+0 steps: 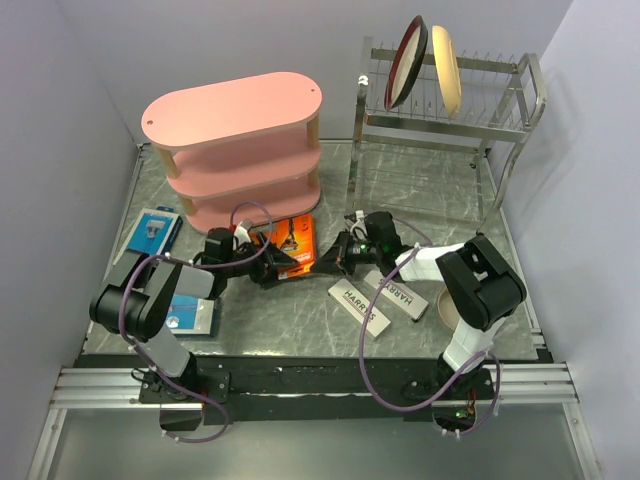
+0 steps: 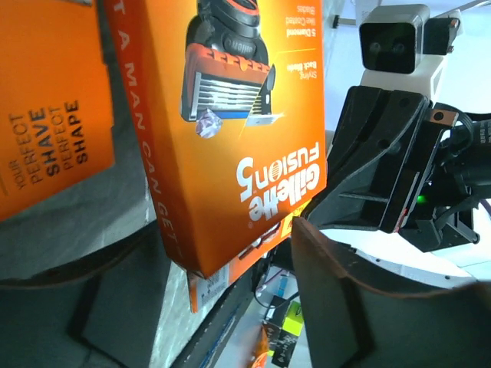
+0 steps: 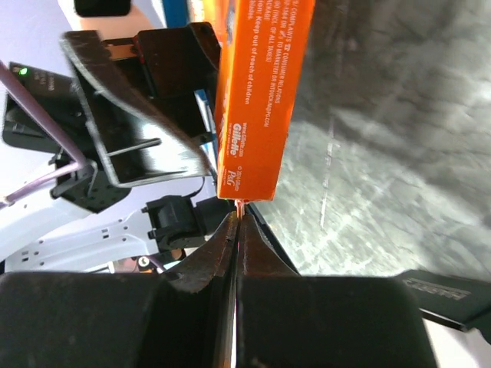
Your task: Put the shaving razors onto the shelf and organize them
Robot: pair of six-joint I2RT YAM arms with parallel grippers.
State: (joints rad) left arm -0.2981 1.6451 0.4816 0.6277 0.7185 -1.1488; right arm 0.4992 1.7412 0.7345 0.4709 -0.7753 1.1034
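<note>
The pink tiered shelf (image 1: 240, 150) stands at the far left. My right gripper (image 1: 335, 260) is shut on the thin edge flap of an orange razor card (image 3: 261, 100) and holds it on edge. My left gripper (image 1: 268, 266) is open, its fingers either side of that card's lower corner (image 2: 230, 130), which shows the Gillette Fusion5 print. A second orange card (image 1: 296, 234) lies flat behind them and also shows in the left wrist view (image 2: 46, 115). Two white HARRY'S boxes (image 1: 358, 306) (image 1: 400, 295) lie near the right arm. Two blue-and-white cards (image 1: 155, 232) (image 1: 190, 315) lie at the left.
A steel wire dish rack (image 1: 440, 110) with two round plates stands at the far right. The table is grey marble (image 1: 420, 200). Grey walls close in both sides.
</note>
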